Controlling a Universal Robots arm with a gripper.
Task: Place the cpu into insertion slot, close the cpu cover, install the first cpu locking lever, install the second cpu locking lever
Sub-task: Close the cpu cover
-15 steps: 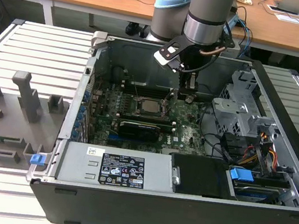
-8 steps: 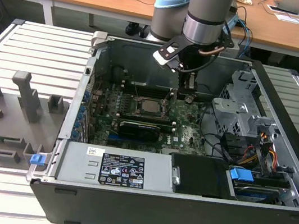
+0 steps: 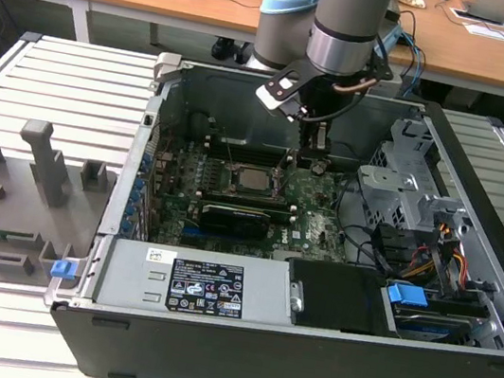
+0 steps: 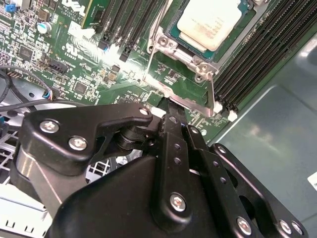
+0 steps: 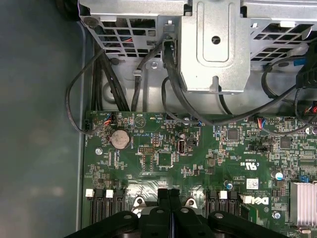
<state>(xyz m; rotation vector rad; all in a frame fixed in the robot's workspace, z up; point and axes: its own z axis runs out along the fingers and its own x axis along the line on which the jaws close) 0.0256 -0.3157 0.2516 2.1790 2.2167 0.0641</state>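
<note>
Inside an open computer case, the cpu lies flat in the insertion slot near the motherboard's middle, framed by the cpu cover. The hand, pinched closed and seemingly empty, sits just beside a thin locking lever. The lever likely handles as stiff, springy wire, best pressed near its free end.

The cpu top is seen as dull, pale metal, framed by the brighter, shinier metal of the cover. The gripper is finished in smooth matt black, set with shiny metal screw heads. The board is coated in glossy green, and the cage is made of bare satin sheet metal.
</note>
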